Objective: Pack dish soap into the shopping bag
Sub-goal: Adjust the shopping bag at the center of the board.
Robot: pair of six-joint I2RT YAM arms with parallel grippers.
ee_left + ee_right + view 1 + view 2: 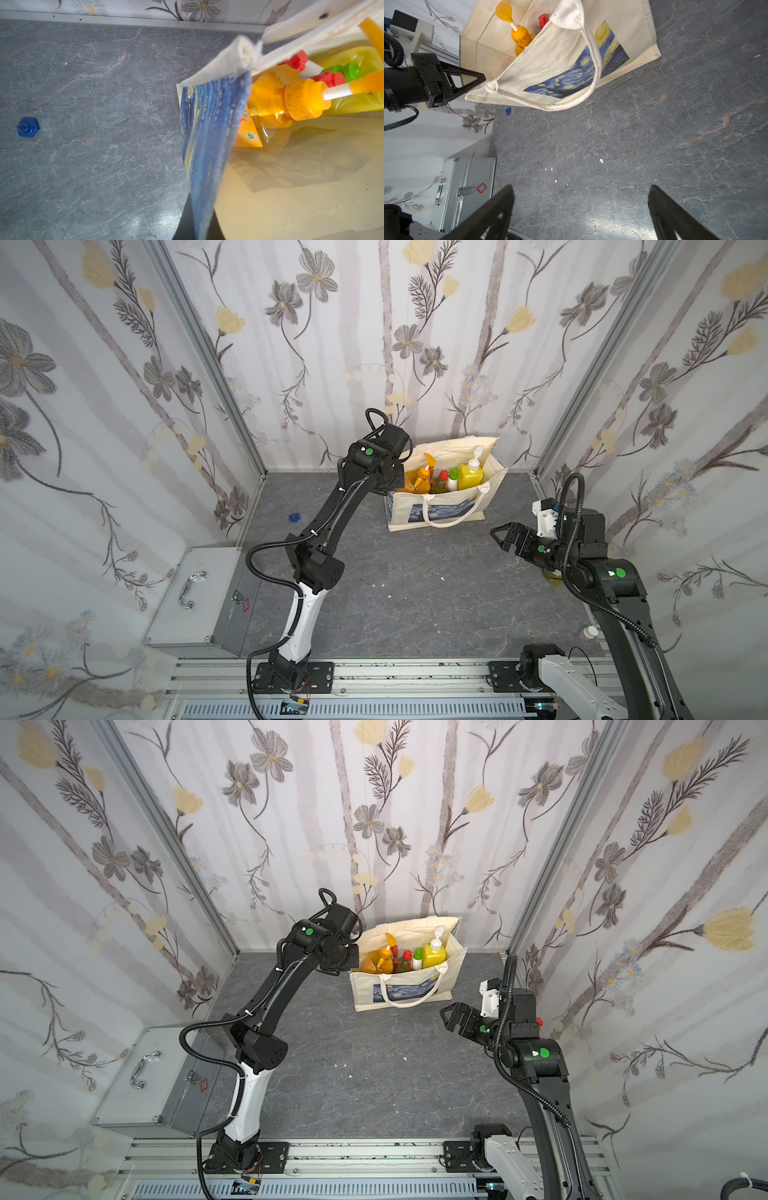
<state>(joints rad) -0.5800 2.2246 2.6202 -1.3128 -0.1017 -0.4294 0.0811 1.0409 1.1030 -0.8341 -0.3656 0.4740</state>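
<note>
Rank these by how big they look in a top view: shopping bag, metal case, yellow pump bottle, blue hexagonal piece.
1-2. shopping bag and metal case: about alike, and the case sits nearer the camera, so I won't rank them.
3. yellow pump bottle.
4. blue hexagonal piece.

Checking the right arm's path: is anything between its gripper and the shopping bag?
Nothing visible does. Only table with a few white flecks lies between the open right gripper and the shopping bag.
</note>
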